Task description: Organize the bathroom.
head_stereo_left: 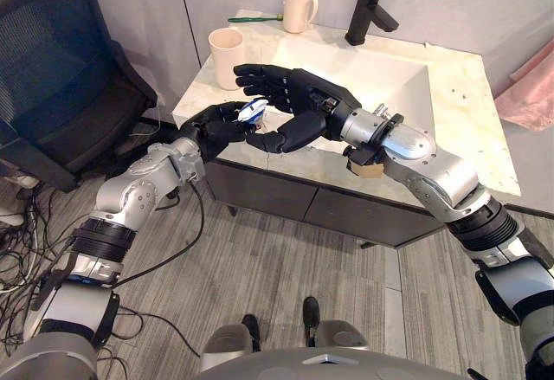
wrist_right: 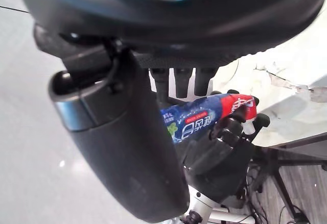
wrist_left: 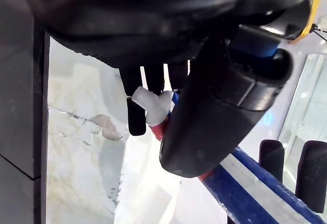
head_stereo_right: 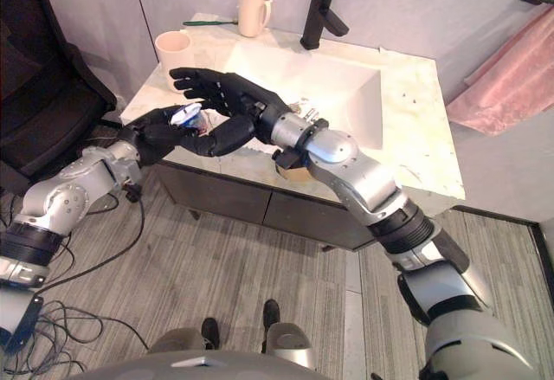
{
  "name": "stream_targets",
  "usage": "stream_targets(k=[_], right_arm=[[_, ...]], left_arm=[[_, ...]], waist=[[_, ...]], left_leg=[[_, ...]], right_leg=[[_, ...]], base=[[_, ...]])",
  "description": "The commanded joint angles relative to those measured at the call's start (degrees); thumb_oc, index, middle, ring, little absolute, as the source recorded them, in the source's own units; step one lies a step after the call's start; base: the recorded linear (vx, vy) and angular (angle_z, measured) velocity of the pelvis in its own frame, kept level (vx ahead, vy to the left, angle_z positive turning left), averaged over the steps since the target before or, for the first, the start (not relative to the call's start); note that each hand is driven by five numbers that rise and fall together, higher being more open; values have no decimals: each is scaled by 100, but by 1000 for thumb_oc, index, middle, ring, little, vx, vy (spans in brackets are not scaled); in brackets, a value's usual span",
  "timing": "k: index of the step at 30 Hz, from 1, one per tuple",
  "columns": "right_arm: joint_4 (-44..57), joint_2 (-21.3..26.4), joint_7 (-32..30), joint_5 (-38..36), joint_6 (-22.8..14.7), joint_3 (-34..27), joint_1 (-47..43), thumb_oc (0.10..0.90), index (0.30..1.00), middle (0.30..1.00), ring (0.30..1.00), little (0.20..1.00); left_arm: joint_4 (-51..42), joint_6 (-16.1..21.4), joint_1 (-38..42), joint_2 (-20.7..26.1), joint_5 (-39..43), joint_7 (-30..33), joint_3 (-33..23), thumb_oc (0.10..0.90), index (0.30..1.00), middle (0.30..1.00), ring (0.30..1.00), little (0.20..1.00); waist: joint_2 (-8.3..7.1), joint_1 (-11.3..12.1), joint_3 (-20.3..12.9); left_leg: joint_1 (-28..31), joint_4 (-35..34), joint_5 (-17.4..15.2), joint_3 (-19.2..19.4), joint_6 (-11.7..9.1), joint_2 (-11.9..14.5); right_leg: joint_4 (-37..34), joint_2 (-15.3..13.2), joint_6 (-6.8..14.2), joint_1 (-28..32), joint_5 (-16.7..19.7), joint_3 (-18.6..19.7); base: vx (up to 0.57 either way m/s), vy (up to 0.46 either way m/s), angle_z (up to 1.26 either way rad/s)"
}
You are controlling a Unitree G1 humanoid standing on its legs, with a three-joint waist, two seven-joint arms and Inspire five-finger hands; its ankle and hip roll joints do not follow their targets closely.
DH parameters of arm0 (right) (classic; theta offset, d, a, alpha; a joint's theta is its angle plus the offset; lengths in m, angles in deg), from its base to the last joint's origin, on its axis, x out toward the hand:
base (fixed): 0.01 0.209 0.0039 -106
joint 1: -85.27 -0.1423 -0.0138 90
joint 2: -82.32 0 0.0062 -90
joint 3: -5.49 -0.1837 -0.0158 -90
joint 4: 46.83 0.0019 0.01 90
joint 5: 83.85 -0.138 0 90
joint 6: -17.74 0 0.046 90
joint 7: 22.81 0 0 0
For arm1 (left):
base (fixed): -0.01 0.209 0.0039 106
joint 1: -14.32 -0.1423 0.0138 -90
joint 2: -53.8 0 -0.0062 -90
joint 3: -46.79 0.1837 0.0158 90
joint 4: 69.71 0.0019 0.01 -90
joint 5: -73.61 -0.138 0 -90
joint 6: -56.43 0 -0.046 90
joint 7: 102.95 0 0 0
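- My left hand [head_stereo_left: 218,124] is curled round a toothpaste tube [head_stereo_left: 254,111], left of centre in the head views, just over the front edge of the counter [head_stereo_left: 450,129]
- My right hand [head_stereo_left: 290,103] reaches across from the right with fingers straight above the tube and thumb beneath it; it is spread, not clamped on anything
- Tube direction: in the right wrist view its long axis runs from the blue body [wrist_right: 196,123] between my right fingers and thumb to the red end inside the left fist; in the left wrist view the white cap [wrist_left: 149,101] pokes out past the left fingers
- I judge this to be a handover, and the risk is timing: if the left lets go before the right closes, the tube falls to the floor [head_stereo_left: 286,267], since it hangs at the counter's edge
- A right-hand squeeze on the soft body could buckle it or let it slip
- A cup [head_stereo_left: 227,56] stands just beyond the hands; a wide swing could knock it. A second cup [head_stereo_left: 297,4] and a toothbrush [head_stereo_left: 253,19] sit at upper centre by the tap [head_stereo_left: 370,8], well clear
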Motion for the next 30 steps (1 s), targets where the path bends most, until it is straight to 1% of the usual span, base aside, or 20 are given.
stream_targets(k=[1,3,5,6,19,24,26,28,30], right_arm=[[366,-237,-150,98,-674,-161,-660,800,900,900,900,900],[361,-238,-140,117,-645,-164,-651,800,900,900,900,900],[366,-200,-116,102,-644,-178,-634,599,599,599,599,599],[366,-180,-86,92,-659,-190,-610,400,300,300,300,300],[315,-235,-17,113,-697,-183,-595,400,300,300,300,300],[287,-242,-61,149,-710,-182,-608,400,300,300,300,300],[285,-258,-80,185,-712,-195,-596,400,300,300,300,300],[272,-263,-137,219,-743,-240,-543,400,300,300,300,300],[256,-240,-159,258,-767,-281,-508,400,300,300,300,300]], left_arm=[[-683,882,-37,50,303,-154,-497,400,300,300,300,300],[-693,854,-35,39,296,-148,-504,400,300,300,300,300],[-715,835,-39,65,332,-138,-515,400,300,300,300,300],[-733,851,-58,59,355,-127,-517,400,300,300,300,300],[-738,898,-142,16,338,-108,-542,400,300,300,300,300],[-725,851,-150,-11,360,-85,-546,400,300,300,300,300],[-727,748,-155,-18,419,-24,-556,800,900,900,900,900],[-726,678,-241,-36,446,16,-608,800,900,900,900,900],[-746,685,-343,-34,570,110,-687,800,900,900,900,900]], waist=[[123,-3,-692],[121,-7,-683],[123,-12,-681],[122,-17,-681],[147,-18,-680],[152,-17,-672],[155,-17,-671],[154,-4,-661],[157,16,-659]], left_leg=[[-133,265,-125,263,-133,413],[-121,266,-124,263,-134,416],[-118,263,-121,267,-137,416],[-115,263,-123,267,-139,415],[-89,266,-123,285,-152,433],[-85,261,-119,286,-149,439],[-80,260,-120,286,-148,439],[-93,281,-124,293,-150,444],[-102,274,-117,281,-155,446]], right_leg=[[456,43,127,-331,-774,51],[458,45,124,-320,-773,58],[450,46,126,-315,-767,64],[441,46,125,-307,-767,65],[399,37,122,-269,-755,53],[422,38,118,-272,-769,48],[427,41,116,-270,-773,43],[425,40,112,-263,-774,25],[417,38,108,-258,-777,12]], base=[[3,-3,6],[3,-3,5],[0,0,0],[0,0,0],[0,0,0],[0,0,0],[0,0,0],[0,0,0],[0,0,0]])
